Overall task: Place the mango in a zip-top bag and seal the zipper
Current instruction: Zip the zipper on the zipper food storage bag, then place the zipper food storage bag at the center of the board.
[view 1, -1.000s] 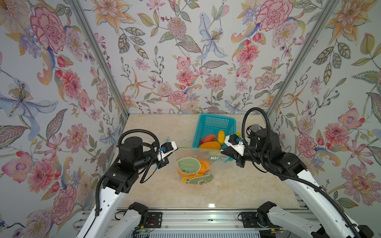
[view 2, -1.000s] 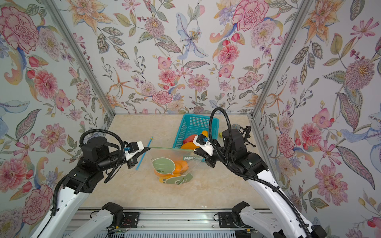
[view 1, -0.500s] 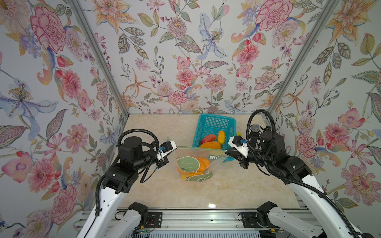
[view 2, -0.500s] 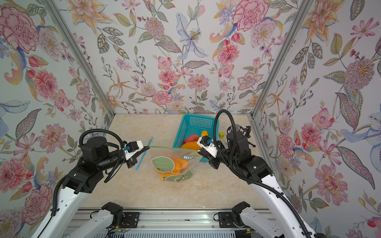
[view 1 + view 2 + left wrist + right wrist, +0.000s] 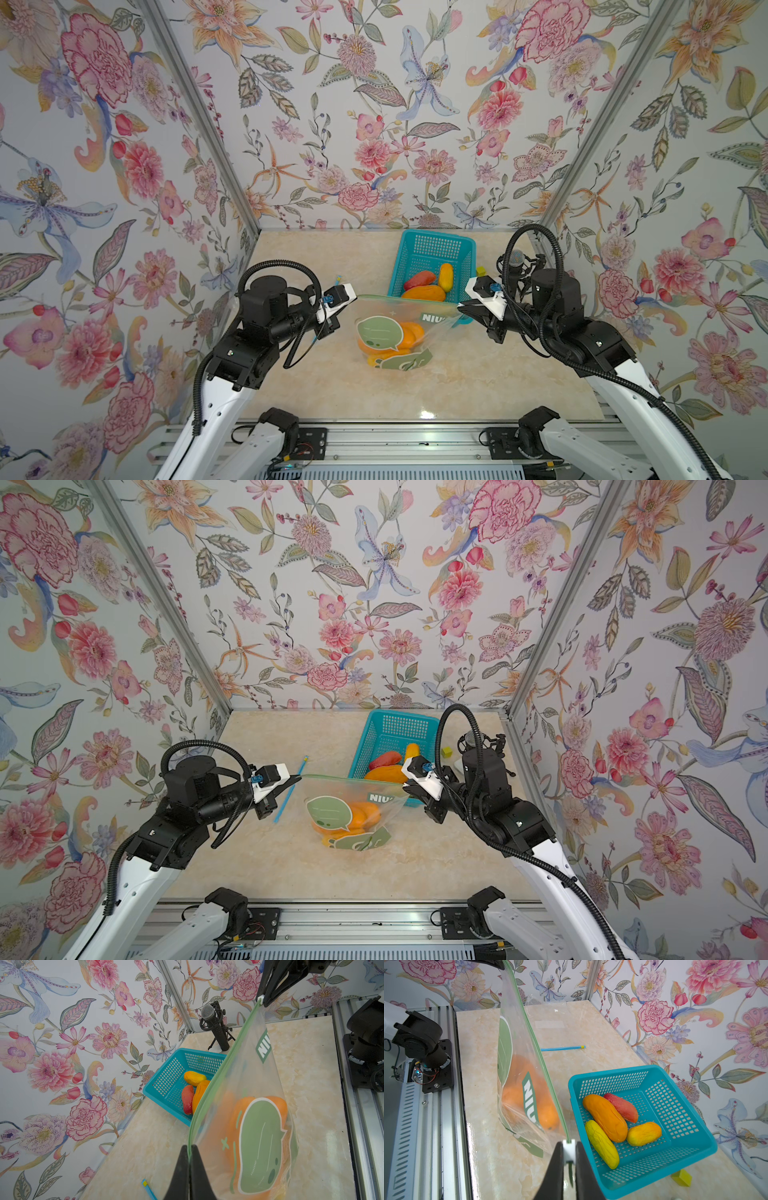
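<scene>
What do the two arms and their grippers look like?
Left arm and right arm: white lower links, black upper joints, a ribbed black cable looping over each wrist. White camera mounts with blue connectors. Left gripper and right gripper: slim, tapered black fingers.

Bag (image 5: 249, 1076) clr glossy plastic; basket (image 5: 654, 1180) perf. plastic.

Left arm (image 5: 232, 361) and right arm (image 5: 598, 345): white lower links, blocky black joint housings, each with a ribbed black cable conduit (image 5: 282, 264) looping over it. White wrist shell (image 5: 344, 291) with a small blue connector (image 5: 328, 299). Left gripper (image 5: 188, 1148) and right gripper (image 5: 569, 1145) have matte black tapered fingers (image 5: 179, 1174).
</scene>
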